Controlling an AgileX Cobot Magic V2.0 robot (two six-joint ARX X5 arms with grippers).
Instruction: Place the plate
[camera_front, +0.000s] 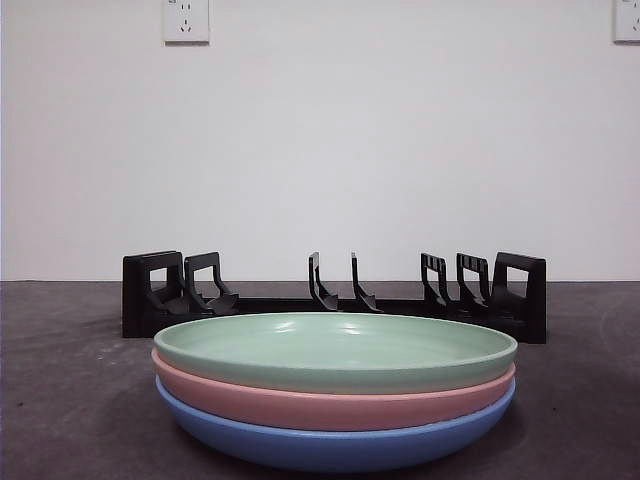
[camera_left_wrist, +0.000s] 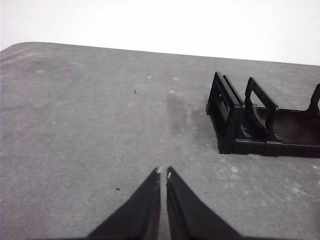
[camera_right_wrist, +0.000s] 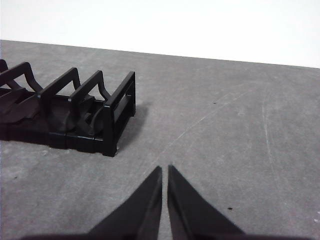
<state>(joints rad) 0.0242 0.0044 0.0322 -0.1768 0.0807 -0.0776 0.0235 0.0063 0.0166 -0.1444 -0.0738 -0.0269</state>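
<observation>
Three plates lie stacked near the front of the table in the front view: a green plate (camera_front: 335, 350) on top, a pink plate (camera_front: 330, 402) under it, a blue plate (camera_front: 335, 445) at the bottom. Behind the stack stands a black slotted plate rack (camera_front: 335, 297), empty. One end of the rack (camera_left_wrist: 250, 120) shows in the left wrist view, the other end (camera_right_wrist: 75, 112) in the right wrist view. My left gripper (camera_left_wrist: 163, 172) is shut with nothing in it, hovering over bare table off the rack's end. My right gripper (camera_right_wrist: 165, 169) is shut and empty too, off the opposite end.
The grey table (camera_front: 60, 400) runs back to a white wall. Two wall sockets (camera_front: 186, 20) sit high on the wall. No arm shows in the front view.
</observation>
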